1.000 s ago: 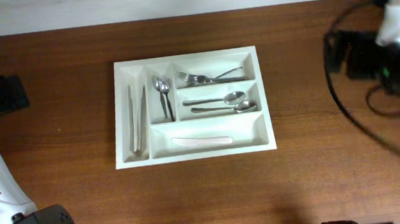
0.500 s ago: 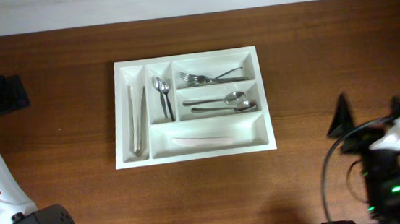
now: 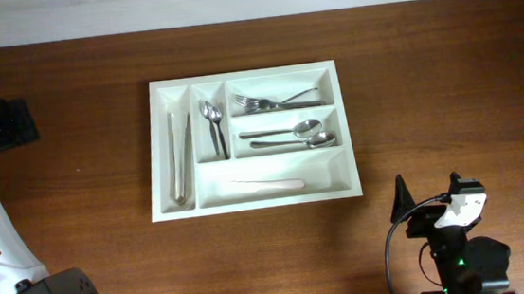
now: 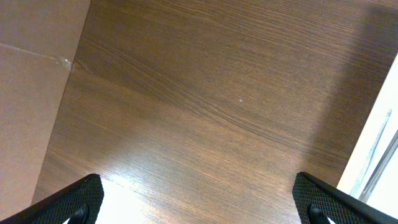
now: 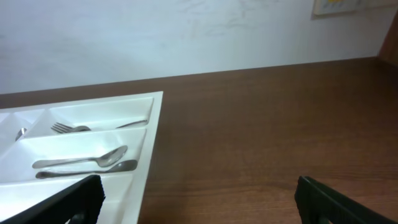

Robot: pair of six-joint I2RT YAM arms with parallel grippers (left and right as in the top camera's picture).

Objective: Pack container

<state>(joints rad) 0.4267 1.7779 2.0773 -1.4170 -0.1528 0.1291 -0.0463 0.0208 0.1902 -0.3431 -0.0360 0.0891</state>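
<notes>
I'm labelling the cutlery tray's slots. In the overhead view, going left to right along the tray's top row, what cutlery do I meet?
tongs → small spoons → forks

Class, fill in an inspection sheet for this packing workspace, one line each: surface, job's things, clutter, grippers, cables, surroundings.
Surface: dark brown wooden table, grain visible.
Job's things: white plastic cutlery tray holding silver metal forks, large silver spoons, small silver spoons, long metal tongs and a white plastic knife, each kind in its own compartment.
Clutter: nothing seen.
Grippers: left gripper and right gripper both open, fingers empty, neither touching the tray.
Cables: black cable looped beside the right arm.
Surroundings: white wall behind the table.
</notes>
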